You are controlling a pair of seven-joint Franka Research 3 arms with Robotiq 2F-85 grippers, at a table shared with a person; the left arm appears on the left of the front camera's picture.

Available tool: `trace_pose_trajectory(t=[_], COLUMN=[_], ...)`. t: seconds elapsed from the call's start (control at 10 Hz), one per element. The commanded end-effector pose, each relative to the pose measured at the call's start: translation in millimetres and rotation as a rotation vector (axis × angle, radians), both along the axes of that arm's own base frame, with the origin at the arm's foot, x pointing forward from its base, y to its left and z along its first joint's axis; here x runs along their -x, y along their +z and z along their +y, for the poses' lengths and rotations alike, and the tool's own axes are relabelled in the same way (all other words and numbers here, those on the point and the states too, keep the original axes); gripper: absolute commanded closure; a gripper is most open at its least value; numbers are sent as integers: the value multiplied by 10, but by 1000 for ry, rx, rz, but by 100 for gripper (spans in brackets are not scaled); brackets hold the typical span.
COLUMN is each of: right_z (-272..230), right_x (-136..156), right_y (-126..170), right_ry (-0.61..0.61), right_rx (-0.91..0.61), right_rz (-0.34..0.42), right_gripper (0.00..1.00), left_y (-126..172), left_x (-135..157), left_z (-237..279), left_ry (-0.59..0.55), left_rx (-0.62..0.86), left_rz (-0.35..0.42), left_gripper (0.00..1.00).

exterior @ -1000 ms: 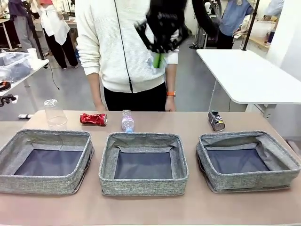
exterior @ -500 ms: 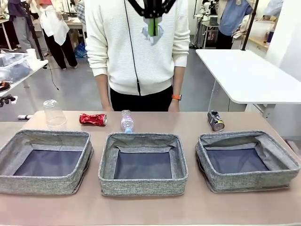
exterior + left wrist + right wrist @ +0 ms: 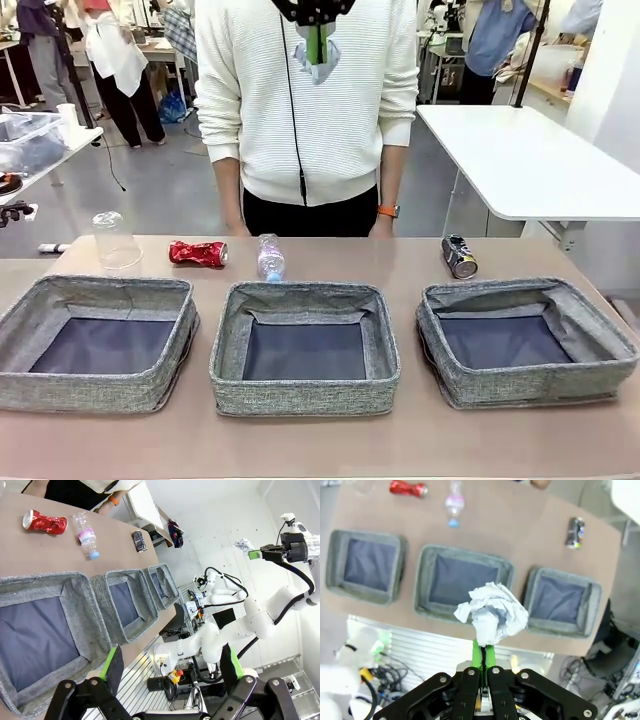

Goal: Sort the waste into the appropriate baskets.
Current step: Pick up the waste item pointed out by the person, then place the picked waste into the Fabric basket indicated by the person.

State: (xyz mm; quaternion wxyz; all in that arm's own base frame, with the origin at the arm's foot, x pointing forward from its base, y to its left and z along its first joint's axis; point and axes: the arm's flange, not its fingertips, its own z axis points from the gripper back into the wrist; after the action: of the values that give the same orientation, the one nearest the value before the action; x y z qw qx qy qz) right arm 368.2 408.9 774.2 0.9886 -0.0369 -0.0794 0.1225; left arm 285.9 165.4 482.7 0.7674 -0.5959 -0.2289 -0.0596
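My right fingers (image 3: 479,652) pinch the paper ball (image 3: 492,612); my left fingers (image 3: 109,664) gape empty. The front view adds the person (image 3: 305,100) (white sweater).

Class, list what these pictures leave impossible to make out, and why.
1. Front view: the top edge cuts off the right gripper above its fingers.
2. Right wrist view: the paper ball hides how the fingers pinch it.
3. Front view: print on the dark can is too small to read.
4. Left wrist view: the left edge cuts off the nearest basket.
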Motion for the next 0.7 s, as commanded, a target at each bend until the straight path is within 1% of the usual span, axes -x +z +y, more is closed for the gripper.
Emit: trace_pose_trajectory(t=[0.0,0.6], right_z=[-46,-46], right_x=[41,41], right_y=[2,2], right_ry=[2,2], right_rx=[-1,-1], right_rz=[7,7], right_gripper=[99,99], left_y=[16,16], left_x=[-2,-2], left_z=[-9,-9], left_ry=[-4,-4], left_rx=[11,11], left_rz=[-26,-26], left_gripper=[0,0])
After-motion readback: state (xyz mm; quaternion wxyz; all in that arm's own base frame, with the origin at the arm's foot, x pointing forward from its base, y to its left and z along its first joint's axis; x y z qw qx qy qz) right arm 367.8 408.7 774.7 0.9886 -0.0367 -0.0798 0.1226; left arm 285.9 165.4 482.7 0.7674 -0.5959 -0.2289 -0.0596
